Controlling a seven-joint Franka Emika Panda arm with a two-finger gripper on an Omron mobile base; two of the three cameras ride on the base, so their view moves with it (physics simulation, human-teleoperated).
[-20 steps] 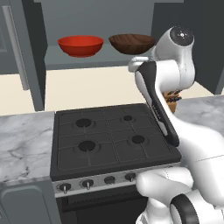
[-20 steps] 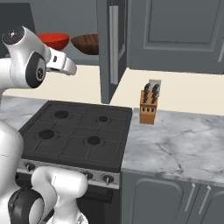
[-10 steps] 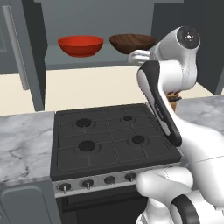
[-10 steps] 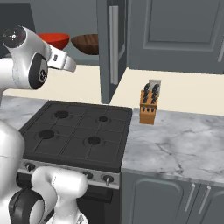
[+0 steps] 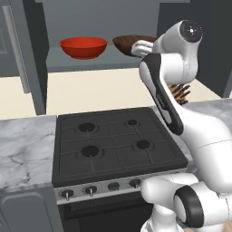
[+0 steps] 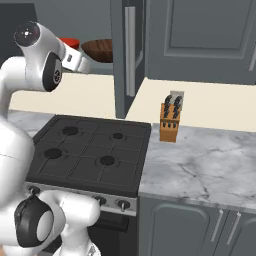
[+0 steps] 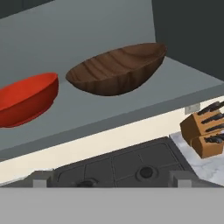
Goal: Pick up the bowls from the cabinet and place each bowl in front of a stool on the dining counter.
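Two bowls sit on the cabinet shelf: red bowl and wooden bowl. Hand, fingers apart, hovers near the wooden bowl, above the stove.

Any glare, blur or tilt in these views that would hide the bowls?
Left base view: sharp, even light, soft sheen on the red bowl. Right base view: the arm covers most of the red bowl. Hand view: rolled, so the cabinet shelf slants; the wooden bowl is crisp, no glare.

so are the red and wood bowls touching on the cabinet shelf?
Apart. In the hand view a strip of grey shelf shows between the red bowl and the wood bowl; the left base view shows the same gap.
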